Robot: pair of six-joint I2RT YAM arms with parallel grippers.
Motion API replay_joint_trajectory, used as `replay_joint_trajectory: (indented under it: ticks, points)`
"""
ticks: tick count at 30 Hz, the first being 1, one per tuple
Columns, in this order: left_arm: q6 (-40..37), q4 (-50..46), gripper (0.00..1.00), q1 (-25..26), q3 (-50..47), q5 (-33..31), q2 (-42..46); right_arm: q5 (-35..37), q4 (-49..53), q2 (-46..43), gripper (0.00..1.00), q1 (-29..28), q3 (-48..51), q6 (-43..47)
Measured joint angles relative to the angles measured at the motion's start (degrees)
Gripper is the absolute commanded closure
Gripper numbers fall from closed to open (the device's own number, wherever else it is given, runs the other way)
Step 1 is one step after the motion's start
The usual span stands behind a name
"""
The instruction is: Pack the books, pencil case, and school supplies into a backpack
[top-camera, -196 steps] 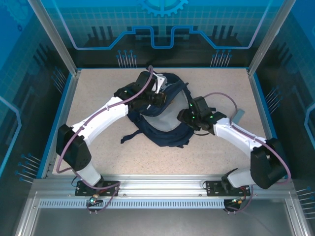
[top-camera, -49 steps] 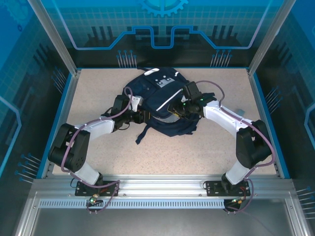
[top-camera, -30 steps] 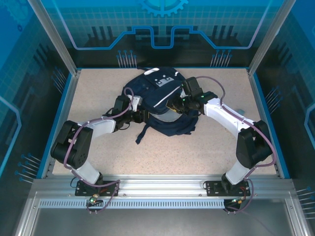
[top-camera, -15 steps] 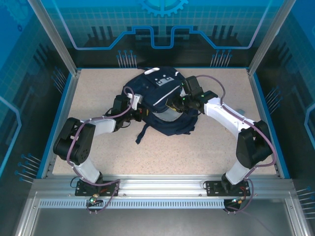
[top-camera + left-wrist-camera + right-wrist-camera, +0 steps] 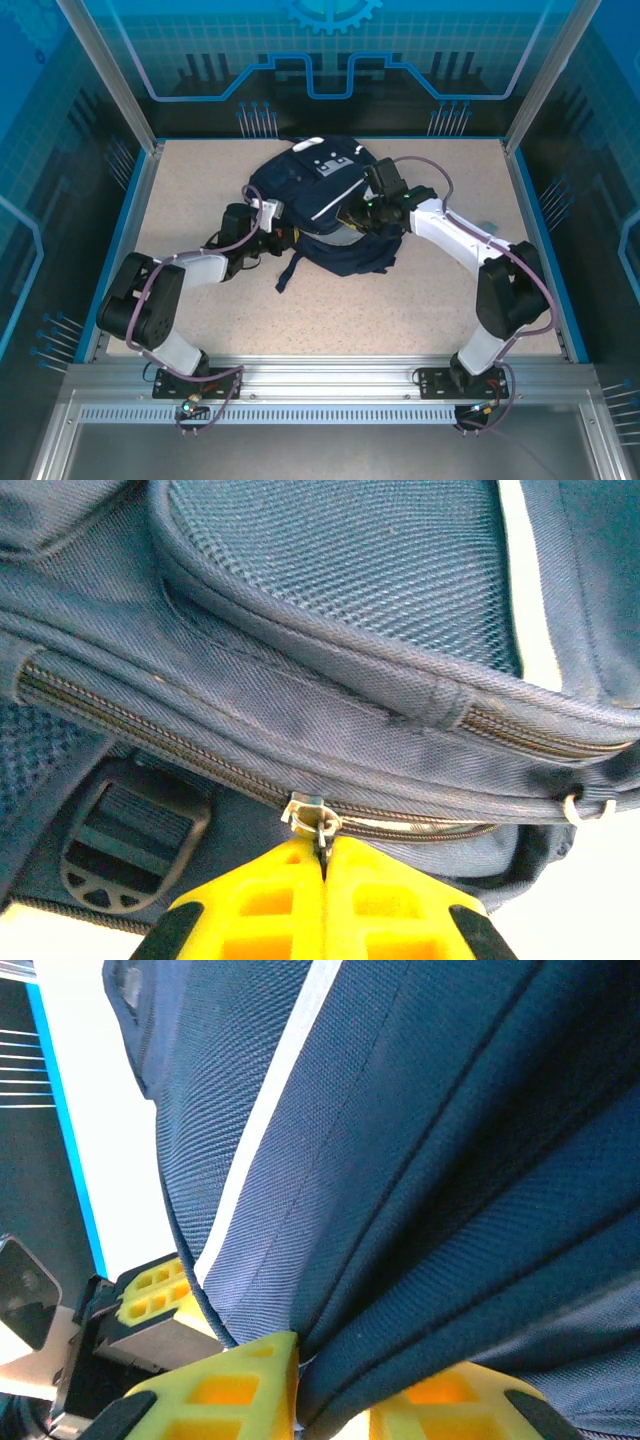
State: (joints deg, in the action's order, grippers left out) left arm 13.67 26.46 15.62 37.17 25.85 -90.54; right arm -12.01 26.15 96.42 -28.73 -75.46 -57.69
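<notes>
The navy backpack (image 5: 322, 190) with thin white stripes lies at the back middle of the table, its white dotted patch facing up. My left gripper (image 5: 280, 236) is at its left side. In the left wrist view the yellow fingers (image 5: 265, 900) are shut on the metal zipper pull (image 5: 322, 832), which hangs from the slider (image 5: 306, 809) on a long zip. My right gripper (image 5: 335, 1385) is at the backpack's right side (image 5: 355, 212), shut on a bunched fold of its navy fabric (image 5: 450, 1160). The books, pencil case and school supplies are out of view.
A dark strap (image 5: 290, 270) trails from the backpack toward the near side, and a black buckle (image 5: 130, 838) sits below the zip. A small grey object (image 5: 487, 227) lies by the right arm. Blue rims and metal posts (image 5: 110, 80) bound the table.
My left gripper has closed on the zipper pull and drawn slightly to the near left. The right gripper keeps its hold on the fabric, almost still.
</notes>
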Motion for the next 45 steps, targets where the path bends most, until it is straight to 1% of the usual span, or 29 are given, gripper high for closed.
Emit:
replay_joint_trajectory:
  ticks: [4,7,10,13,16,18,20,21,23,25,27,29,33,35,37,39,41,45]
  points:
    - [0.83,-0.35,1.0,2.21,-0.57,0.0,1.27,0.63,0.13,1.01,0.76,-0.52,0.0,-0.83]
    - [1.07,-1.18,1.0,4.76,-0.59,-0.11,2.14,1.07,0.07,1.46,0.76,-0.79,0.0,-1.36]
    - [1.29,-2.03,1.0,8.0,-0.59,-1.07,2.78,1.27,0.17,1.75,0.77,-0.98,0.0,-1.55]
    - [1.49,-2.21,1.0,11.61,-0.59,-3.5,3.17,1.42,0.52,2.1,0.74,-1.27,0.0,-1.86]
    - [1.79,-2.6,1.0,14.32,-0.55,-6.36,3.28,1.75,1.05,2.27,0.69,-1.6,0.04,-1.88]
    - [2.95,-2.69,0.98,15.56,-0.55,-7.28,3.28,2.12,1.31,2.27,0.64,-1.62,0.28,-1.68]
    - [3.82,-2.91,0.96,16.33,-0.48,-7.52,3.3,2.34,1.22,2.21,0.56,-1.62,1.16,-1.09]
    - [4.33,-3.1,0.94,16.68,-0.48,-7.52,3.34,2.43,1.07,2.12,0.49,-1.62,1.81,-0.76]
    - [4.68,-3.82,0.88,17.29,-0.48,-7.48,3.85,2.8,0.83,1.55,0.38,-1.68,3.23,0.09]
    - [5.29,-5.25,0.84,17.77,-0.48,-7.32,4.87,3.48,0.83,0.24,0.3,-1.77,4.7,1.55]
    - [5.9,-7.13,0.77,17.92,-0.37,-6.49,5.97,4.7,1.2,-2.12,0.26,-1.75,6.21,3.26]
    - [6.36,-9.31,0.65,17.9,-0.02,-5.4,6.97,6.47,2.27,-5.14,0.25,-1.77,7.3,5.16]
    - [7.87,-13.14,0.48,16.55,0.07,-4.07,10.21,10.78,4.07,-11.08,0.25,-1.77,9.84,8.81]
    - [9.01,-14.93,0.37,14.38,0.02,-3.93,12.98,13.33,5.09,-13.38,0.27,-2.14,11.43,10.43]
    - [10.34,-16.87,0.31,12.0,0.02,-4.42,15.58,15.96,6.29,-14.34,0.29,-3.28,12.33,11.58]
    - [11.58,-19.15,0.25,9.79,0.04,-5.84,17.75,18.97,7.45,-14.25,0.31,-5.81,12.52,12.57]
    - [12.92,-22.12,0.2,7.74,0.11,-7.89,19.1,21.97,8.17,-13.46,0.33,-9.64,12.44,13.18]
    - [15.08,-28.24,0.13,6.01,0.9,-12.41,19.37,26.51,9.57,-8.57,0.39,-17.53,10.36,13.38]
